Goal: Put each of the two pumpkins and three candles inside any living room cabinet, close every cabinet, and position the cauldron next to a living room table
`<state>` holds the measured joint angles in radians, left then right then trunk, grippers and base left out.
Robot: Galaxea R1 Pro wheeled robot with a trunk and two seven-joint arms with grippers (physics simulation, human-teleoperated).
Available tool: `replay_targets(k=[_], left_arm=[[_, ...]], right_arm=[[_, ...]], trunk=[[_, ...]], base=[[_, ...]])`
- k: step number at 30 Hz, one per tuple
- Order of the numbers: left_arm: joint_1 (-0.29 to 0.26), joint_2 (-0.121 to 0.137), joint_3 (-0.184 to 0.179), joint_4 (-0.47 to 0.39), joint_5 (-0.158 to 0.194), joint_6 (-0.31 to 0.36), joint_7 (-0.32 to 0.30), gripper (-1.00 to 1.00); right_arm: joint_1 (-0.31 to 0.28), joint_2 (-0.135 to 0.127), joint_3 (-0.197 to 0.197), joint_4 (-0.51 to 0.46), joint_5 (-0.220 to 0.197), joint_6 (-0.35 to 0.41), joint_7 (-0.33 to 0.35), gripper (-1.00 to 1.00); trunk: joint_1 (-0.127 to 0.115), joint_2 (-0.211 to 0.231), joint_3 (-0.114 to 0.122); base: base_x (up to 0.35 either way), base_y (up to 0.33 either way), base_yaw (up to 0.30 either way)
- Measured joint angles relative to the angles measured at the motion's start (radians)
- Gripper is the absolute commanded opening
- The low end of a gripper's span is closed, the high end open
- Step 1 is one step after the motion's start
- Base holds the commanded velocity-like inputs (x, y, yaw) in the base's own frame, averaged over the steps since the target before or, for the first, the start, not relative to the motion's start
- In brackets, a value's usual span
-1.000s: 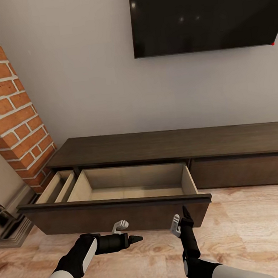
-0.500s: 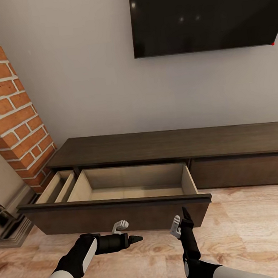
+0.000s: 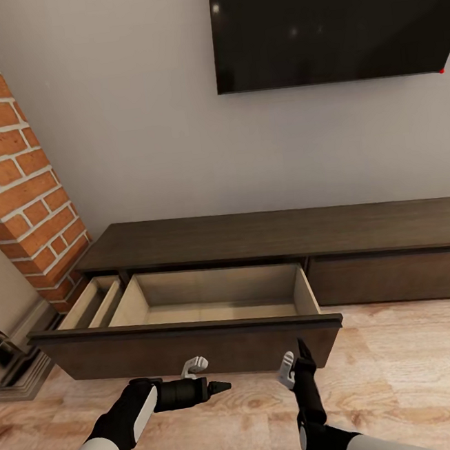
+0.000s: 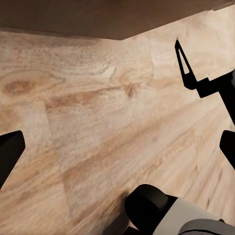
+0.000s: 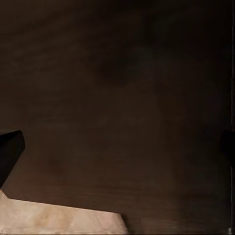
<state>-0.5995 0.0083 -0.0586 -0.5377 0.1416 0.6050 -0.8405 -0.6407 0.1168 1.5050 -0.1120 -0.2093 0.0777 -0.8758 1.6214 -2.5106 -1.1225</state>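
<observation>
The cabinet [image 3: 281,233] runs low and dark brown along the grey wall. Its left drawer [image 3: 212,296] is pulled out, and the pale beige inside holds nothing. My left gripper [image 3: 207,376] hovers open over the floor just in front of the drawer front, pointing right. Its spread fingers [image 4: 10,152] frame bare planks. My right gripper [image 3: 294,360] stands open and upright close to the drawer front [image 5: 122,98], which faces it as dark wood. The pumpkins, candles and cauldron are out of view.
A red brick chimney [image 3: 18,170] and a stone fireplace surround [image 3: 7,331] stand at the left beside the open drawer. A black TV [image 3: 328,20] hangs above the cabinet. The right drawer front [image 3: 397,276] is shut. Light wood floor [image 3: 407,372] stretches to the right.
My right gripper has drawn back a little from the drawer front. The left arm, the drawer and the view are unchanged.
</observation>
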Motion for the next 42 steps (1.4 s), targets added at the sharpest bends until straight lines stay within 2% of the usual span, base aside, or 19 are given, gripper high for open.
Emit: replay_targets(k=[8, 14, 22, 26, 28, 29, 31, 32, 35, 36, 39, 40, 42], left_arm=[[0.0, 0.0, 0.0, 0.0, 0.0, 0.0, 0.0, 1.0], [0.0, 0.0, 0.0, 0.0, -0.001, 0.0, 0.001, 1.0], [0.0, 0.0, 0.0, 0.0, -0.001, 0.0, 0.001, 1.0], [0.0, 0.0, 0.0, 0.0, -0.001, 0.0, 0.001, 1.0], [0.0, 0.0, 0.0, 0.0, -0.001, 0.0, 0.001, 1.0], [0.0, 0.0, 0.0, 0.0, -0.002, 0.0, 0.001, 1.0], [0.0, 0.0, 0.0, 0.0, -0.002, 0.0, 0.001, 1.0], [0.0, 0.0, 0.0, 0.0, -0.001, -0.001, 0.001, 1.0], [0.0, 0.0, 0.0, 0.0, -0.001, 0.0, 0.001, 1.0], [0.0, 0.0, 0.0, 0.0, -0.001, 0.0, 0.001, 1.0], [0.0, 0.0, 0.0, 0.0, -0.001, 0.0, 0.001, 1.0], [0.0, 0.0, 0.0, 0.0, -0.001, -0.001, 0.001, 1.0], [0.0, 0.0, 0.0, 0.0, -0.001, -0.001, 0.001, 1.0]], right_arm=[[0.002, 0.003, 0.001, 0.0, -0.1, 0.0, 0.001, 1.0], [0.002, 0.004, 0.001, -0.001, -0.122, -0.001, 0.001, 1.0], [0.006, 0.006, 0.001, -0.005, -0.127, -0.001, 0.0, 1.0], [0.016, 0.006, 0.0, -0.006, -0.145, -0.001, 0.001, 1.0], [0.023, 0.006, -0.001, -0.006, -0.183, -0.001, 0.001, 1.0], [0.026, 0.006, -0.001, -0.008, -0.222, -0.001, 0.001, 1.0], [0.028, 0.006, -0.001, -0.009, -0.272, -0.001, 0.001, 1.0], [0.029, 0.007, -0.002, -0.009, -0.328, -0.002, 0.002, 1.0], [0.03, 0.007, -0.001, -0.012, -0.416, -0.003, 0.003, 1.0], [0.03, 0.007, -0.002, -0.014, -0.469, -0.003, 0.006, 1.0], [0.031, 0.007, -0.001, -0.02, -0.536, -0.005, 0.018, 1.0], [0.032, 0.006, -0.002, -0.026, -0.591, -0.01, 0.05, 1.0], [0.032, 0.005, -0.001, -0.028, -0.608, -0.013, 0.073, 1.0]], trunk=[[0.0, 0.0, 0.0], [0.0, 0.0, 0.0], [0.0, 0.0, 0.0], [0.0, 0.0, 0.0], [0.0, 0.0, 0.0], [0.0, 0.0, 0.0], [0.0, 0.0, 0.0], [0.0, 0.0, 0.0], [0.0, 0.0, 0.0], [0.0, 0.0, 0.0], [0.0, 0.0, 0.0], [0.0, 0.0, 0.0], [0.0, 0.0, 0.0]], base=[[0.0, 0.0, 0.0], [0.0, 0.0, 0.0], [0.0, 0.0, 0.0], [0.0, 0.0, 0.0], [0.0, 0.0, 0.0], [0.0, 0.0, 0.0], [0.0, 0.0, 0.0], [0.0, 0.0, 0.0], [0.0, 0.0, 0.0], [0.0, 0.0, 0.0], [0.0, 0.0, 0.0], [0.0, 0.0, 0.0], [0.0, 0.0, 0.0]])
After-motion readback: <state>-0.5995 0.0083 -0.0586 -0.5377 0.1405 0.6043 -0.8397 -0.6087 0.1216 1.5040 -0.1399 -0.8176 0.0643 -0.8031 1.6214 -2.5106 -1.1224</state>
